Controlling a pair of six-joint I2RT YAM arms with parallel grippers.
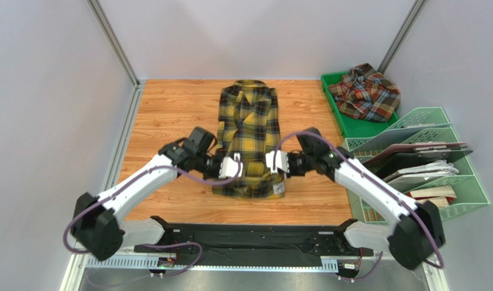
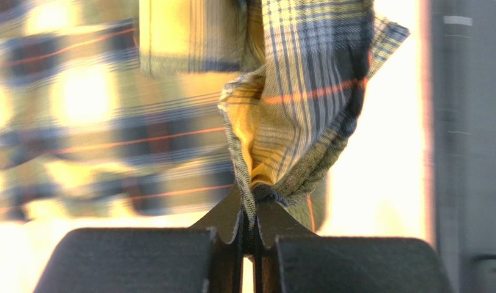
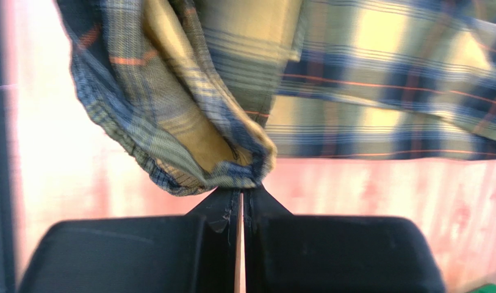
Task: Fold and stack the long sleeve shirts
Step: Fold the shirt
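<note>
Yellow shirt [image 1: 247, 121] lies flat mid tabletop [image 1: 170, 115], collar at far end; left claw [image 2: 250, 210] closed, pinching fabric at the shirt's left edge toward the near end; right claw [image 3: 240, 198] closed, pinching the right edge likewise; red shirt [image 1: 367, 92] crumpled in green tray [image 1: 352, 126], far right.

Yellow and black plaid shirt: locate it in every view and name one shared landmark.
Top external: yellow shirt lies lengthwise mid-table, collar far, near hem between both arms.
Left wrist: yellow shirt hangs upper centre, corner pinched in the jaws.
Right wrist: yellow shirt fills the top, corner pinched in the jaws.
Shared landmark: the wooden tabletop.
</note>
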